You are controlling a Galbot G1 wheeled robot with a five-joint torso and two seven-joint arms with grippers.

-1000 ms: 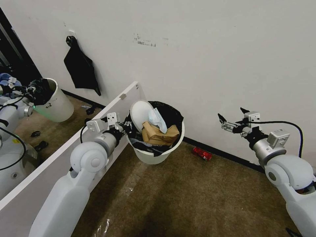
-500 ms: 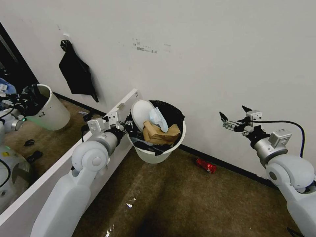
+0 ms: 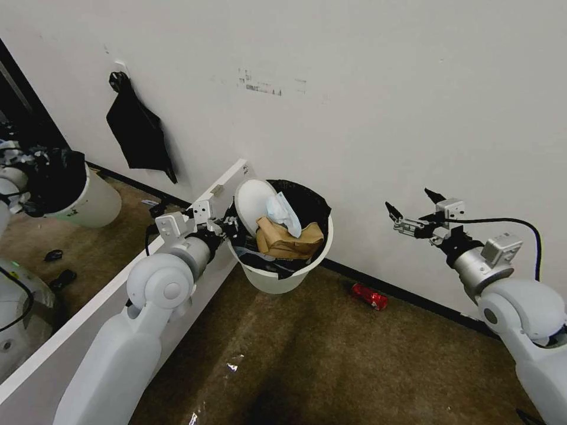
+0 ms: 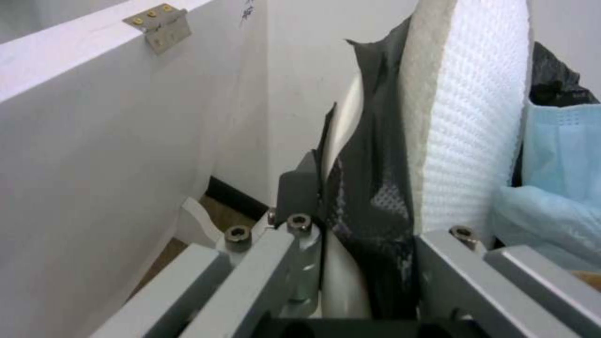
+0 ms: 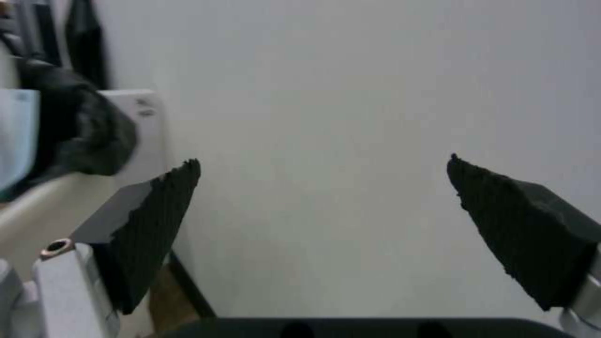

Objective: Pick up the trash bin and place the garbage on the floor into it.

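Note:
The trash bin (image 3: 283, 276), white with a black bag over its rim, hangs above the floor (image 3: 331, 354) by the wall. My left gripper (image 3: 228, 226) is shut on its near rim; in the left wrist view the fingers (image 4: 299, 188) pinch the bag-covered rim (image 4: 369, 197). Inside the bin are a white slipper (image 3: 253, 200), a pale blue mask (image 3: 282, 213) and tan crumpled paper (image 3: 288, 239). A crushed red can (image 3: 370, 296) lies on the carpet at the skirting. My right gripper (image 3: 411, 202) is open and holds nothing, up in the air to the right of the bin, above the can.
A white panel runs along my left arm, with another robot and another bin beyond it. A black bag (image 3: 139, 134) hangs on the wall. Shiny plastic scraps (image 3: 233, 366) lie on the carpet close to me.
The camera has moved, so the wall and floor shifted down in the picture. The bin stays in my left gripper. My right gripper has edged slightly toward the bin, still open.

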